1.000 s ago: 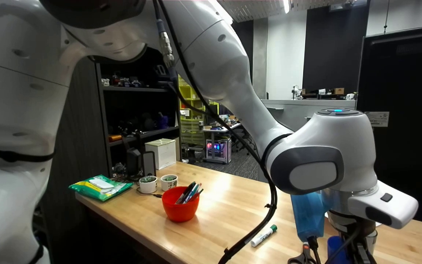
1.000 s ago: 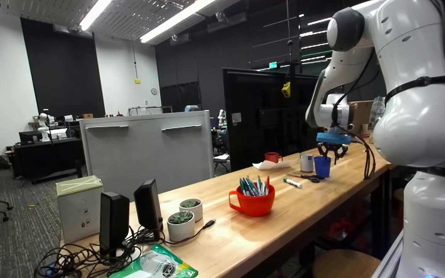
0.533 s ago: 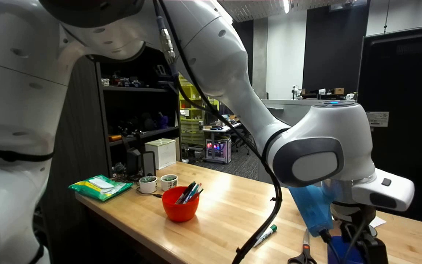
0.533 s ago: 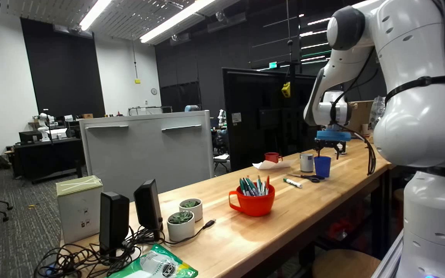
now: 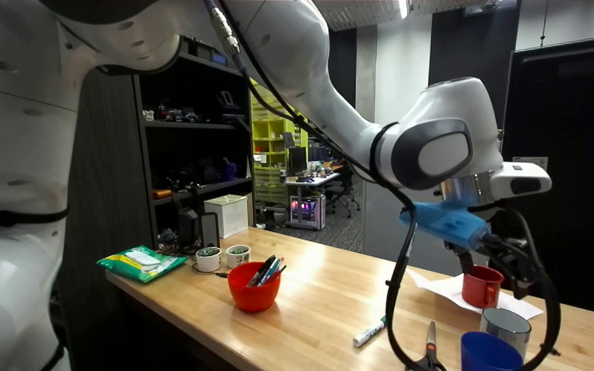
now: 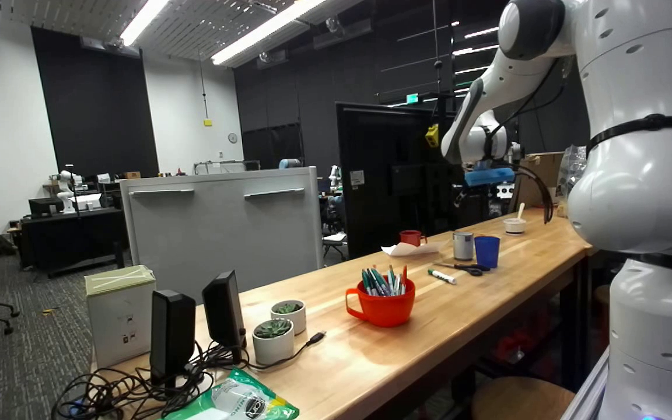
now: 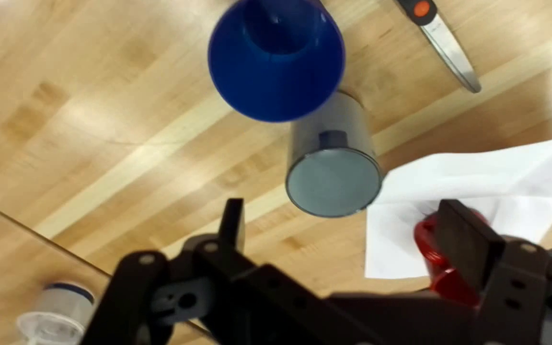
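Though angular, claw [image 7: 341,211] above cylindrical can [image 7: 333,165]

Not one word reads for certain from where I stand. Left of the orange mug [image 6: 389,310], the green bag [image 6: 232,387] carries lettering and a dark round emblem [image 6: 256,407], but their angle defeats me. Just left of the mug, a white planter [image 5: 238,258] shows dark characters too small to tell. Farther left of it, the white box [image 6: 117,318] bears little printed marks, likewise unclear. Right of the mug, the marker [image 5: 369,333] has green print along its barrel, blurred. Well beyond the mug, a white label [image 6: 357,178] on the black panel [image 6: 382,216] holds something too fine to make out. High beyond the mug, a green sign [image 6: 412,98] glows and a wall clock [image 6: 232,138] hangs, both illegible.
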You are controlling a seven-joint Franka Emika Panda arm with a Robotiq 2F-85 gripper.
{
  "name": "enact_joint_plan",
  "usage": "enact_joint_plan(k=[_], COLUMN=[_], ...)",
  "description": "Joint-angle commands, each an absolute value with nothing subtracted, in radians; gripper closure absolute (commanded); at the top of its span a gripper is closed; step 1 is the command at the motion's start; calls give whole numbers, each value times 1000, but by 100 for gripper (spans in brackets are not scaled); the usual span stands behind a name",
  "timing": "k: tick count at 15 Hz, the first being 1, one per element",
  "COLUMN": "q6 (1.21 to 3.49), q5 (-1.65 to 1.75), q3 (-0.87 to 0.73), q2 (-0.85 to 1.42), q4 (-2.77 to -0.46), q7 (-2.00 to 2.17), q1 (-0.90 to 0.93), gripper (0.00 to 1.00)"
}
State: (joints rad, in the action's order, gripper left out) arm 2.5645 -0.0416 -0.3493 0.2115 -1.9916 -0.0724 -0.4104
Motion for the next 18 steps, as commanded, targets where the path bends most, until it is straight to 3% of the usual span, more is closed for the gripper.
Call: enact_joint_plan(k=[1,6,18], q6=[2446,2319,2390], q5=[-34,-101,-93], q3=[-307,-237,-254], q2=[159,151,161], q4=[-1931,-1832,-1891], q7=[-217,-446,-386], q1=[-394,-375,-376], gripper=[0,0,0])
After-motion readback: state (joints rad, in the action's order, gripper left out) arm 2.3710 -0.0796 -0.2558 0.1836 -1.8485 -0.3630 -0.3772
